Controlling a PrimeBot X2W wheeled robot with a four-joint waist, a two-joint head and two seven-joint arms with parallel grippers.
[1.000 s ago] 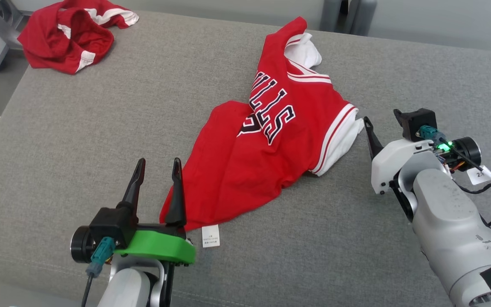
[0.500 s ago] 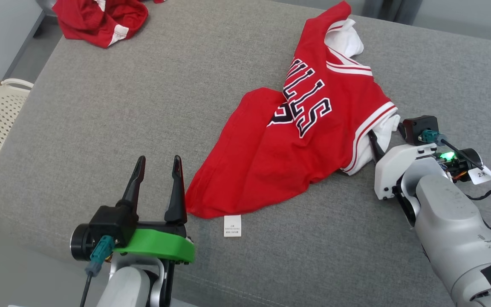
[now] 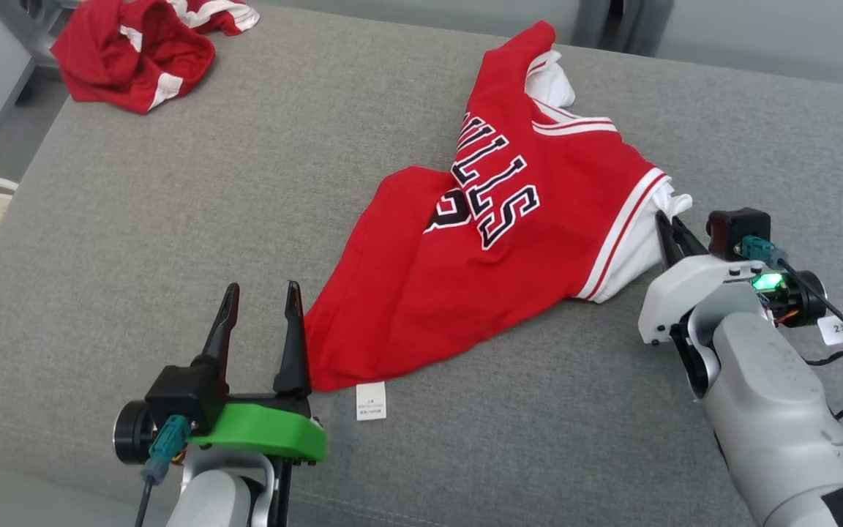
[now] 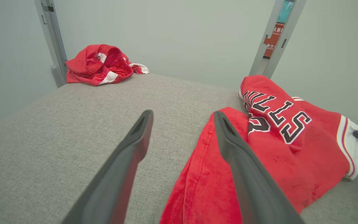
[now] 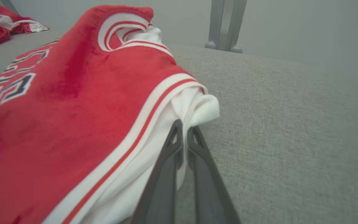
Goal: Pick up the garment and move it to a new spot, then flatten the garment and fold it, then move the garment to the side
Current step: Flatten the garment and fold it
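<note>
Our jersey point(image 3: 509, 241) runs from lower-centre to top-centre of the frame, its white right edge pinched by our right end effector point(image 5: 183, 126), the spread left end effector point(image 3: 262, 287) just beside its lower hem.

The left gripper point(image 4: 182, 114) held its fingers point(image 4: 231, 146) spread at lower centre, one crossing the red jersey point(image 4: 291, 149) at right. Red shorts point(image 4: 98, 63) lay crumpled at upper left on the grey worktop point(image 4: 57, 140).
</note>
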